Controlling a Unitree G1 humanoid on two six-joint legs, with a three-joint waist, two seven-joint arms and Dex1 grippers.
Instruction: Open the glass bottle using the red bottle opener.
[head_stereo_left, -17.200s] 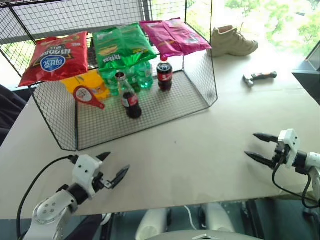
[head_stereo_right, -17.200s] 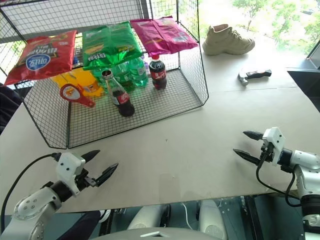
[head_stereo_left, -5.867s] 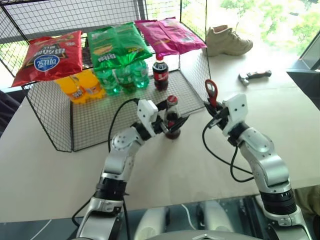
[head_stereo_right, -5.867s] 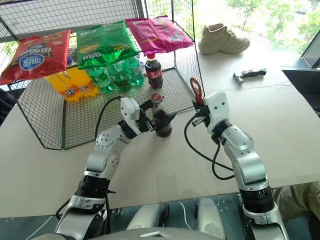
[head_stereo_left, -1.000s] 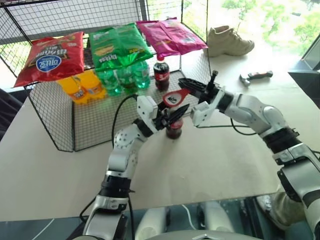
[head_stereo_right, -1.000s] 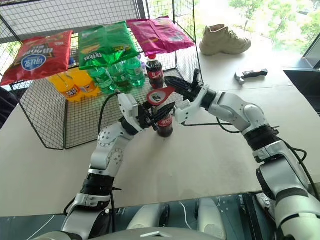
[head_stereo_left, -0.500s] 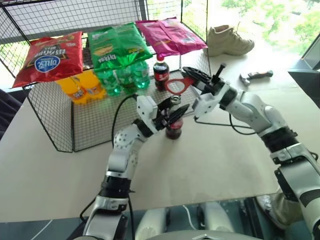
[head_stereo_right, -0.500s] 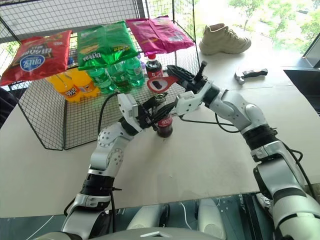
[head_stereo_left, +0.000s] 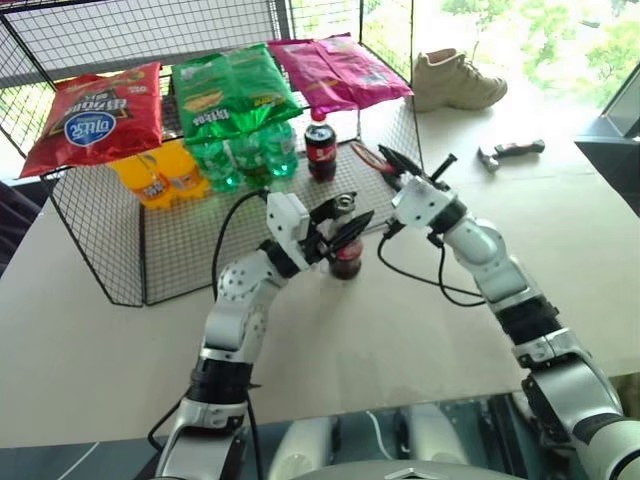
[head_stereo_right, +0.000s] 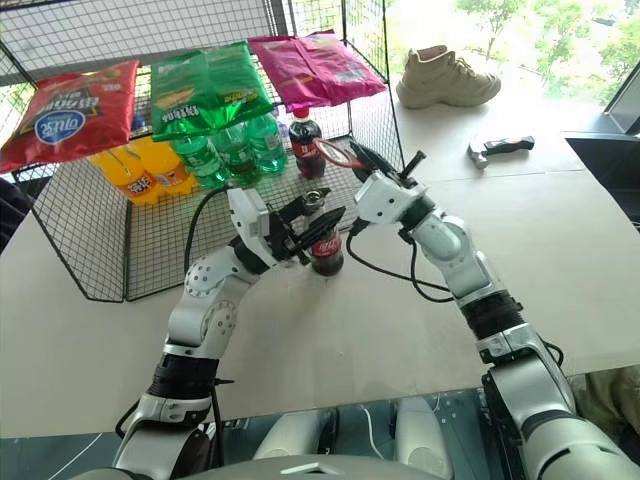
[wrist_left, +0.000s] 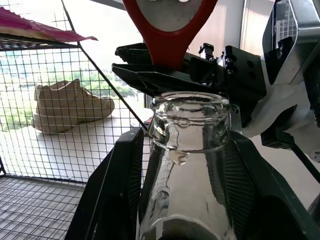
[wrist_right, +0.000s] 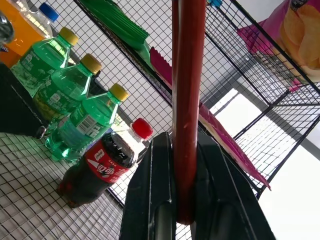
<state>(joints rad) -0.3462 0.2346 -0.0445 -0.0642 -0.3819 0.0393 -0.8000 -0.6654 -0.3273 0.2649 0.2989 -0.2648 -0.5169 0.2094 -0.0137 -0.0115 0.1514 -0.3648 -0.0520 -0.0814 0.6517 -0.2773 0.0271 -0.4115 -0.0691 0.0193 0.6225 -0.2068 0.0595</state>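
Observation:
The glass bottle stands on the table just in front of the wire rack, with dark liquid and a red label. My left gripper is around its neck. In the left wrist view the bottle's mouth is bare, with no cap on it. My right gripper is shut on the handle of the red bottle opener. It holds the opener edge-on, above and behind the bottle, toward the rack. The right wrist view shows the red bottle opener rising between the fingers.
The wire rack holds snack bags on top. Inside it stand green bottles, orange bottles and a plastic cola bottle. A beige shoe and a small tool lie far right on the table.
The opener's ring head was over the bottle top. My right gripper lifted it off, rolled it edge-on and swung it back toward the rack. The bottle's mouth now shows bare.

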